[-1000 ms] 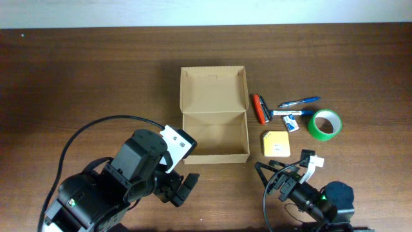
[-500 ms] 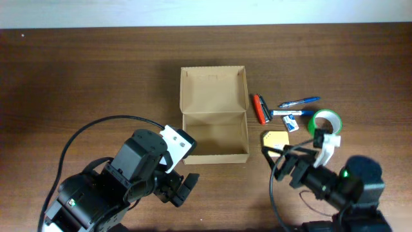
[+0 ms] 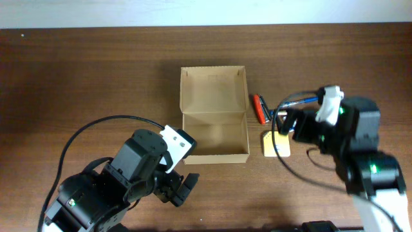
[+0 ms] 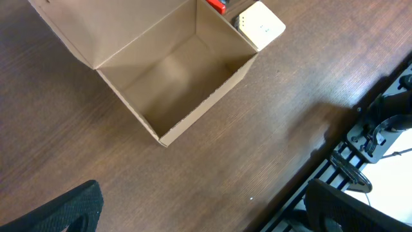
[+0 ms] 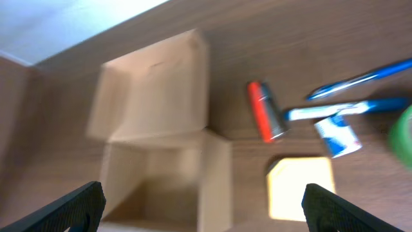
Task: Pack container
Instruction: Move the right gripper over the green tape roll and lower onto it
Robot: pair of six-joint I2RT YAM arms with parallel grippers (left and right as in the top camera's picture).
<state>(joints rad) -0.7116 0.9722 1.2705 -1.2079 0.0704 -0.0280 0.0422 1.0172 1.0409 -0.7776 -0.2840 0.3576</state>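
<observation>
Right gripper (image 3: 284, 124), jaws gaping, empty, is hovering over clustered items beside container (image 3: 215, 135); well clear of yellow pad (image 3: 275, 144) and red tube (image 3: 260, 108). Left gripper (image 3: 180, 190) is hanging wide, empty.

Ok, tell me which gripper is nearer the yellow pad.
Right. The right gripper hangs at the yellow pad's far right corner; the left gripper is well off, at the container's near left corner.

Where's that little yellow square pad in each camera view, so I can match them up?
Overhead: the yellow pad lies right of centre, beside the box's right wall.
Left wrist: at the top edge, right of centre.
Right wrist: lower right.
Shared landmark: the open box, left of the pad.
</observation>
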